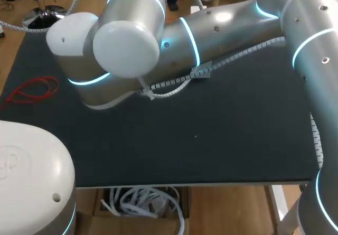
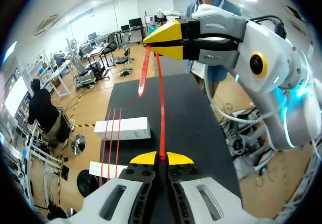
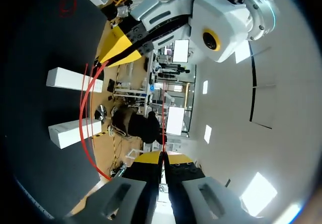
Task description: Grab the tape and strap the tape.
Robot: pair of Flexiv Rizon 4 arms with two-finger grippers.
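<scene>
Surface: a black mat-covered surface (image 1: 211, 140) carried the scene.
Left pincer: the left pincer (image 2: 162, 158) hung above the surface with its yellow tips pressed together, pinching the red tape between them.
Right pincer: the right pincer (image 3: 162, 157) was also held above the surface, facing the left one. Its yellow tips were pressed together on the other part of the same tape.
Red tape: the red tape (image 2: 161, 108) was a thin red strip bowed in a slack curve between the two pincers, up in the air over the surface and not touching it. A short free end stuck out past the right pincer and slanted down toward the surface.
Red strands: several more red strands (image 2: 110, 143) ran beside the left pincer, above the surface's edge. Where they ended could not be told.
Red loop: a separate red loop (image 1: 31, 90) lay flat on the surface by its left edge.
White boxes: two long white boxes (image 2: 123, 128) showed at the surface's edge. They stood on it.
Right arm: the right arm (image 1: 227, 29) reached from the right across the far part of the surface to its left side.
Left arm: the left arm (image 1: 31, 166) rose at the surface's near left corner.
</scene>
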